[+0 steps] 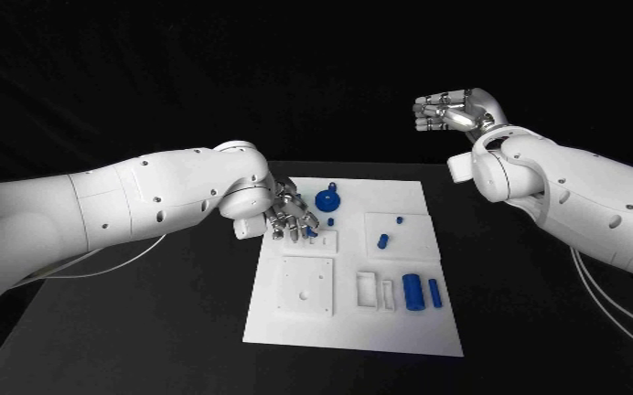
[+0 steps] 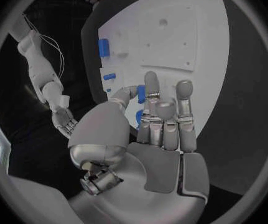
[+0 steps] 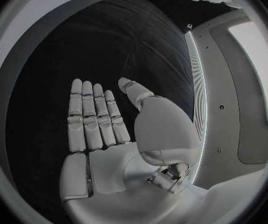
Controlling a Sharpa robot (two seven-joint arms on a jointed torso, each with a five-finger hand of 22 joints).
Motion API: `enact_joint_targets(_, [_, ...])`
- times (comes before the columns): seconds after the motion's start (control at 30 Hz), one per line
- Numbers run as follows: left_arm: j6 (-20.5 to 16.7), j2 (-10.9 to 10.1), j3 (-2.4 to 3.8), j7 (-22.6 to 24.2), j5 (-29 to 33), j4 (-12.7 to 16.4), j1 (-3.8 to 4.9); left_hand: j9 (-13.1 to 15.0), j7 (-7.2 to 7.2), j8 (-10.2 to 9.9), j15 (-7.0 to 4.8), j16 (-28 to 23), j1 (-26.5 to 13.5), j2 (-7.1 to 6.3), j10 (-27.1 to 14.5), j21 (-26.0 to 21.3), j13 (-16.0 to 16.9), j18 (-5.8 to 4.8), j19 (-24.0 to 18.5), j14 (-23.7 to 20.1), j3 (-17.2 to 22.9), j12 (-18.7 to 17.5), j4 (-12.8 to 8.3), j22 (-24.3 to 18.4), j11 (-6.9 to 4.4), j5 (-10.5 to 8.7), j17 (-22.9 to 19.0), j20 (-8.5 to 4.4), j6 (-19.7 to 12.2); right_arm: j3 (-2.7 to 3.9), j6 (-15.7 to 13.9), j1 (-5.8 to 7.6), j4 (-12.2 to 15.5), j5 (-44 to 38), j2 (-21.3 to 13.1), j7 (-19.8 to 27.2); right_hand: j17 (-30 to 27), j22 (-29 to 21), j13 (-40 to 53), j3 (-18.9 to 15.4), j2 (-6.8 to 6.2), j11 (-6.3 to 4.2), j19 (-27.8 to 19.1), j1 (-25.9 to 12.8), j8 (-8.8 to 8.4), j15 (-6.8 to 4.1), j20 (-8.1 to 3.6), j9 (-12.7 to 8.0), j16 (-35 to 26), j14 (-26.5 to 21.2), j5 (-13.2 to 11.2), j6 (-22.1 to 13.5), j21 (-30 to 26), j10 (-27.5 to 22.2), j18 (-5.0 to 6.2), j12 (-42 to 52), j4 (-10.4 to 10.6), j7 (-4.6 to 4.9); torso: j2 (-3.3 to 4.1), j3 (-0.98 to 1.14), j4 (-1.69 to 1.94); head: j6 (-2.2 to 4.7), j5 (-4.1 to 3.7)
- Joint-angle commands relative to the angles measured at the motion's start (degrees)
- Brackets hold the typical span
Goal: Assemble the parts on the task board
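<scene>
Nearest my head camera is the near edge of the task board point(image 1: 356, 336), a white plate lying in the middle of the black table point(image 1: 132, 340). On it I count seven blue parts: a round disc with a small knob point(image 1: 327, 199) at the far left, a tiny peg point(image 1: 330, 222) just beside it, a small piece at my left fingertips, two small pieces point(image 1: 384, 240) on the far right panel, and two upright cylinders point(image 1: 423, 292) side by side near the right edge. I also count one white square plate and a smaller oblong block on the left half point(image 1: 306, 290) and two narrow white slots point(image 1: 379, 291) next to the cylinders.

My left hand point(image 1: 288, 222) is down over the far left corner of the board, fingers pointing at the surface just beside the disc. From the left wrist camera that hand point(image 2: 161, 119) shows its fingers bent and spread apart, with a small blue part point(image 2: 141, 91) at the thumb tip; I cannot tell whether it is pinched or merely lies behind.

My right hand point(image 1: 453, 112) is raised well above and beyond the board's right side. The right wrist camera shows it point(image 3: 109, 129) flat, fingers stretched out, thumb apart, holding nothing
</scene>
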Motion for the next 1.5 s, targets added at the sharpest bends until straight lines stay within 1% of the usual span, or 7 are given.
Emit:
enact_joint_targets(0.03, [-1.3, 0.4, 0.0, -1.2, -3.0, -0.1, -0.2, 0.1, -1.81, 0.3, 0.0, 0.3, -0.3, 0.18, 2.5, -0.4, 0.1, -0.53, 0.4, 0.4, 10.2, 0.3, -10.4, 0.8, -0.33, -0.43, 0.1, 0.04, 2.2, 0.04, 0.1, 0.05, -0.1, 4.0, 0.3, 3.1, -0.2, -3.6, -0.1, 0.5, 0.43, 0.02, -0.4, -0.1, 0.07, 0.08, 0.56, 0.1, -0.2, -0.8, 0.3, 0.1, 0.7, -0.6, 0.5, -0.4, 0.0, 0.45, 0.06, 0.05, -0.01, -0.35, 0.26])
enact_joint_targets(0.13, [-1.5, 0.8, -0.01, -1.4, -3.6, -0.3, -0.41, 0.3, -1.84, 0.3, -0.03, 0.4, -0.3, 0.17, 2.5, -0.4, 0.1, -0.58, 0.5, 0.6, 10.2, 0.4, -10.3, 0.8, -0.34, -0.51, 0.3, 0.01, 2.3, 0.04, 0.1, 0.06, 0.0, 4.1, 0.5, 3.3, -0.3, -5.1, -0.1, 0.6, 0.38, -0.01, -0.2, -0.1, 0.03, 0.12, 0.54, 0.1, -0.2, -0.8, 0.4, 0.1, 1.3, -0.6, 0.55, -0.4, -0.2, 0.41, 0.07, 0.07, -0.02, -0.35, 0.31])
enact_joint_targets(0.33, [-1.4, 1.7, -0.01, -1.5, -4.7, -1.0, -1.06, 0.6, -1.94, 0.3, -0.12, 0.6, -0.3, 0.11, 2.5, -0.5, 0.2, -0.68, 0.8, 0.9, 10.2, 1.0, -10.0, 0.8, -0.41, -0.68, 0.8, -0.08, 2.5, 0.05, 0.7, 0.07, -0.1, 4.2, 0.6, 3.7, -0.4, -5.5, -0.1, 1.1, 0.57, -0.09, 0.1, 0.0, 0.03, -0.12, 0.53, 0.1, -0.4, -0.3, 1.0, 0.5, 1.4, -0.4, 0.93, -0.4, -0.4, 0.35, 0.1, 0.12, -0.16, -0.78, 0.41])
enact_joint_targets(0.47, [-1.4, 2.4, -0.01, -1.5, -6.3, -1.4, -1.6, 0.7, -1.97, 0.3, -0.16, 0.6, -0.3, 0.08, 2.5, -0.6, 0.2, -0.7, 1.0, 1.1, 10.2, 1.2, -10.0, 0.8, -0.44, -0.71, 0.9, -0.13, 2.5, 0.05, 1.6, 0.07, -0.2, 4.3, 0.8, 4.0, -0.5, -5.6, -0.1, 1.7, 0.7, -0.1, 0.2, -0.2, 0.05, -0.39, 0.77, 0.1, -0.5, -0.1, 1.5, 0.8, 1.0, -0.5, 1.28, -0.5, -0.5, 0.26, 0.11, 0.14, -0.16, -1.02, 0.36])
enact_joint_targets(0.67, [-1.3, 2.8, 0.0, -1.4, -9.8, -1.5, -2.06, 1.1, -2.13, 0.3, -0.22, 0.8, -0.3, 0.09, 2.5, -1.0, 0.3, -0.8, 1.3, 1.4, 10.1, 1.7, -9.5, 0.8, -0.46, -0.89, 1.4, -0.17, 2.7, 0.05, 2.0, 0.07, -0.1, 4.3, 0.8, 4.2, -0.5, -5.6, -0.1, 1.6, 0.69, -0.05, 0.2, -0.3, 0.03, -0.3, 0.92, 0.1, -0.5, -0.3, 1.6, 0.7, 0.7, -0.6, 1.4, -0.5, -0.6, 0.29, 0.06, 0.15, -0.1, -1.16, 0.31])
enact_joint_targets(1.13, [-2.3, 2.9, 0.0, -1.3, -12.9, -1.0, -2.43, 1.4, -2.22, 0.3, -0.24, 1.0, -0.2, -0.22, 2.6, -1.7, 0.3, -0.92, 1.8, 1.7, 10.3, 2.2, -9.2, 1.0, -0.49, -0.64, 2.2, -0.21, 3.1, 0.05, 2.1, 0.07, -0.1, 4.2, 0.9, 4.1, -0.5, -5.5, -0.1, 1.6, 0.7, 0.0, 0.3, -0.2, 0.03, -0.2, 0.94, 0.1, -0.5, -0.4, 1.6, 0.7, 0.5, -0.7, 1.41, -0.5, -0.7, 0.32, 0.1, 0.05, -0.1, -1.48, 0.36])
enact_joint_targets(1.5, [-1.1, 2.8, 0.01, -1.4, -12.2, -0.8, -2.54, 1.6, -2.25, 0.3, -0.28, 1.1, -0.3, -0.3, 2.6, -1.9, 0.2, -0.96, 1.9, 1.8, 10.4, 2.5, -9.2, 1.1, -0.49, -0.42, 2.5, -0.25, 3.2, 0.05, 2.3, 0.07, -0.1, 3.5, 0.9, 3.9, -0.5, -5.5, -0.1, 1.5, 0.66, 0.07, 0.2, -0.2, 0.04, -0.05, 0.98, 0.1, -0.5, -0.5, 1.6, 0.6, 0.3, -0.9, 1.35, -0.5, -0.8, 0.36, 0.08, 0.06, -0.06, -1.76, 0.24])
